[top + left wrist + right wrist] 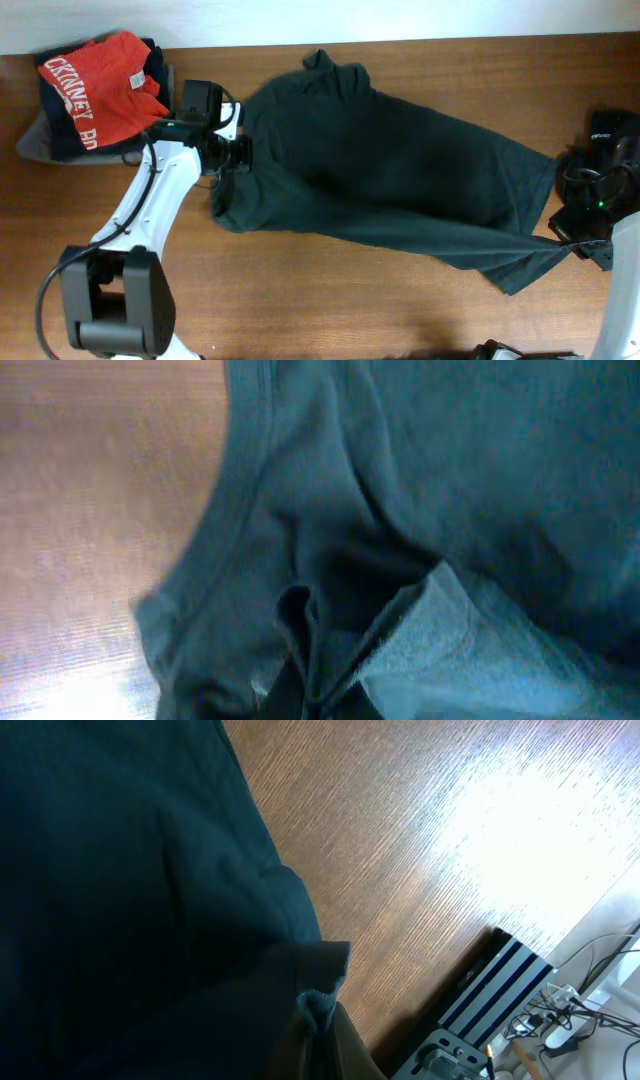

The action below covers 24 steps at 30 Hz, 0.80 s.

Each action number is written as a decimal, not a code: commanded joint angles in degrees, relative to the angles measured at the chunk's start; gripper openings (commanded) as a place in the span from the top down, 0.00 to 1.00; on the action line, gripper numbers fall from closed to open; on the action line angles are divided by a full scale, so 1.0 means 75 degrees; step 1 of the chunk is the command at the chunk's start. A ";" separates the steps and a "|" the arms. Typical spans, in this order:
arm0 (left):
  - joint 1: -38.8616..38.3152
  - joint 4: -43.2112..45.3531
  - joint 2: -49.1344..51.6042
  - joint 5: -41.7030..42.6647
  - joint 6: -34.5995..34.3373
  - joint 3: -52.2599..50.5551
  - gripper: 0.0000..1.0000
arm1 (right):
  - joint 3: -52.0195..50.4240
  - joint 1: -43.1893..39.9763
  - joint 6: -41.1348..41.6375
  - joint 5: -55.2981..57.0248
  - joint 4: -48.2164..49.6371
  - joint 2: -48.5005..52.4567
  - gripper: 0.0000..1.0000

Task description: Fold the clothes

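A dark green T-shirt (390, 170) lies spread slantwise across the bench (330, 300), its collar toward the left and its hem toward the right front. The left hand (238, 152) is pressed together on a bunched fold at the shirt's left edge, and the right hand (570, 235) pinches the shirt's right corner, with the cloth drawn out thin toward it. At the far left corner a red shirt (100, 85) with white lettering lies on top of dark garments (58, 135), well apart from the spread shirt
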 commanded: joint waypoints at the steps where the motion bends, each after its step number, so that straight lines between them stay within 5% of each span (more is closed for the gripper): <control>1: 0.0003 0.0431 0.0032 -0.0175 -0.0070 0.0105 0.99 | -0.0172 -0.0055 -0.0050 -0.0073 0.0082 0.0073 0.96; 16: 0.0003 0.1824 0.0335 -0.0393 -0.0067 0.0105 0.98 | -0.1454 -0.0055 0.0309 -0.0329 0.0647 0.0105 0.96; 21: 0.0003 0.2022 0.0638 -0.0393 -0.0067 0.0105 0.83 | -0.1454 -0.0058 0.0364 -0.0297 0.0664 0.0105 0.96; 24: 0.0003 0.2107 0.0772 -0.0393 -0.0067 0.0105 0.83 | -0.1454 -0.0058 0.0644 0.0035 0.0682 0.0105 0.96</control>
